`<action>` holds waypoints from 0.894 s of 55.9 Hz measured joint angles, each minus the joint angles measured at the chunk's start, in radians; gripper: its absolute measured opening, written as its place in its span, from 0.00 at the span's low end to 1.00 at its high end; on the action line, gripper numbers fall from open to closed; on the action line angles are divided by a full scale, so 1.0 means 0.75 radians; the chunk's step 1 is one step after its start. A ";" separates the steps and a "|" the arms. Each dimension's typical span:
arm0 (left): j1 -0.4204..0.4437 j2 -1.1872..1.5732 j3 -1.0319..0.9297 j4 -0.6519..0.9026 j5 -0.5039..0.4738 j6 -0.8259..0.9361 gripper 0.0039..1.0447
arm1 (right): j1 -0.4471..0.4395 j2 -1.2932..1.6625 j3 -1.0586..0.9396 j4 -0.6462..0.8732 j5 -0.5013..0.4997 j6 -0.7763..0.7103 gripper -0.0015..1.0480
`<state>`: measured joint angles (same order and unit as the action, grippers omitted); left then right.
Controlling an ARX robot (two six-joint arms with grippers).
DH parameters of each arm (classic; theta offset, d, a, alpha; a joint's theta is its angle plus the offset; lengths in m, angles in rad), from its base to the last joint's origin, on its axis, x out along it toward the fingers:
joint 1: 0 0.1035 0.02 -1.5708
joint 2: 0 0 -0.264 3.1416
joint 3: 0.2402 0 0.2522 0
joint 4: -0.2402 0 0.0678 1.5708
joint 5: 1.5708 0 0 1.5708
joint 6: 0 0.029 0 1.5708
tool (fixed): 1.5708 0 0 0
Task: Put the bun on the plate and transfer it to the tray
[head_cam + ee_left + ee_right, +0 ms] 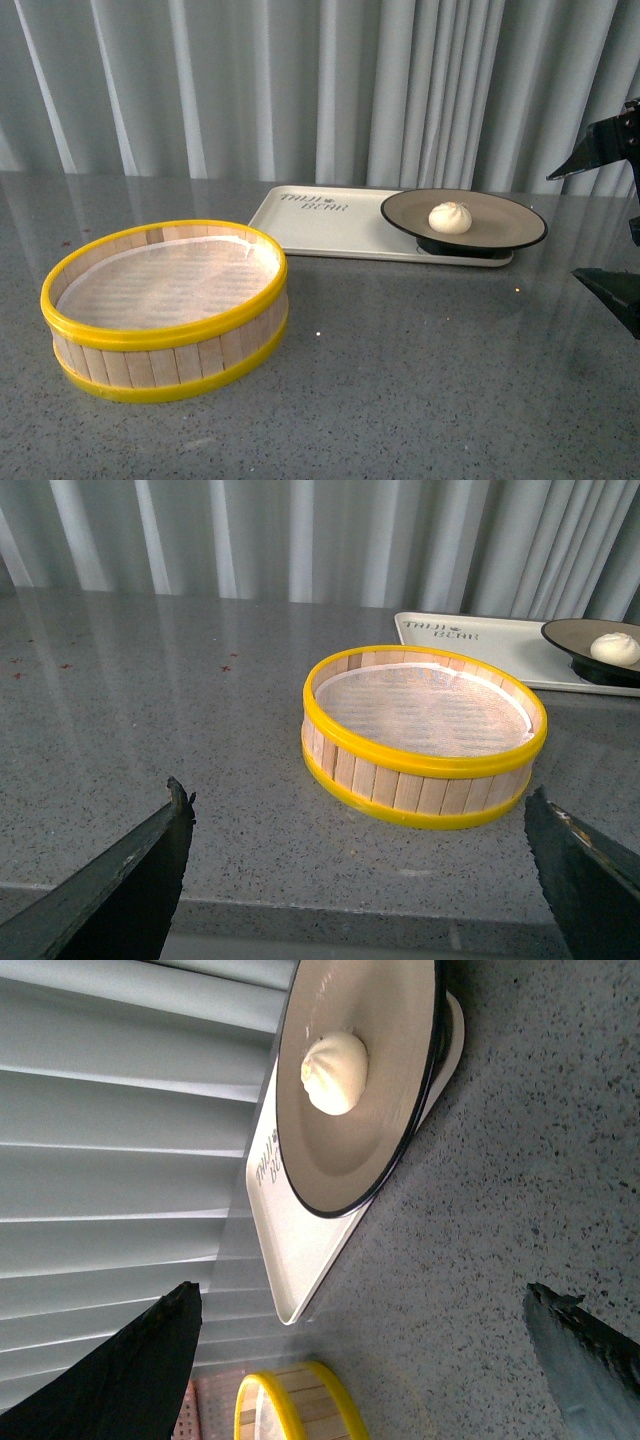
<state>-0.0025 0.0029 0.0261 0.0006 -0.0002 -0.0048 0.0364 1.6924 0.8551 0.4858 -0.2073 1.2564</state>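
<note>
white and pleated, the bun [450,217] sits near the middle of the plate [510,232], and the plate rests on the right end of the tray [310,228], its rim overhanging the tray's right edge a little. we judge the task all but finished: bun on plate, plate on tray, nothing in the pictures left to carry.

our right gripper [610,222] hangs at the right edge of the front view, beside the plate and apart from it, jaws spread wide with nothing between them. our left gripper [360,865] shows only in its own wrist view, also wide open and holding nothing, well away from the tray, with the yellow-rimmed steamer basket [165,305] ahead of it. the basket stands on the grey speckled table [420,380], only its pale liner showing inside.

what may remain, in our judgement, is small: pulling the right arm clear, and perhaps nudging the plate further onto the tray if the overhang matters. we cannot tell from these views whether the plate sits flat.
</note>
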 joint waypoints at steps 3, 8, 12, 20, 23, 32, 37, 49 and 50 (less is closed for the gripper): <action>0.000 0.001 0.000 0.000 0.000 0.000 0.94 | 0.003 0.007 -0.012 0.035 0.039 -0.063 0.91; 0.000 0.000 0.000 0.000 0.000 0.001 0.94 | 0.017 0.011 -0.224 0.549 0.315 -0.661 0.73; 0.000 0.001 0.000 0.000 -0.001 0.000 0.94 | 0.014 -0.071 -0.377 0.745 0.333 -1.159 0.57; 0.000 0.001 0.000 0.000 -0.001 0.000 0.94 | -0.033 -0.229 -0.554 0.793 0.280 -1.533 0.34; 0.000 0.001 0.000 0.000 -0.001 0.000 0.94 | -0.044 -0.277 -0.620 0.796 0.282 -1.592 0.23; 0.000 0.001 0.000 0.000 0.000 0.000 0.94 | -0.047 -0.414 -0.795 0.852 0.280 -1.658 0.02; 0.000 0.000 0.000 0.000 -0.001 0.000 0.94 | -0.046 -0.471 -0.880 0.849 0.279 -1.665 0.02; 0.000 0.001 0.000 0.000 -0.001 0.000 0.94 | -0.048 -0.706 -0.992 0.733 0.279 -1.668 0.02; 0.000 0.001 0.000 0.000 -0.001 0.000 0.94 | -0.048 -0.717 -0.996 0.726 0.279 -1.668 0.02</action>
<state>-0.0025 0.0032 0.0261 0.0006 -0.0006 -0.0048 0.0006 1.1549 0.1078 1.0306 0.0021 0.0055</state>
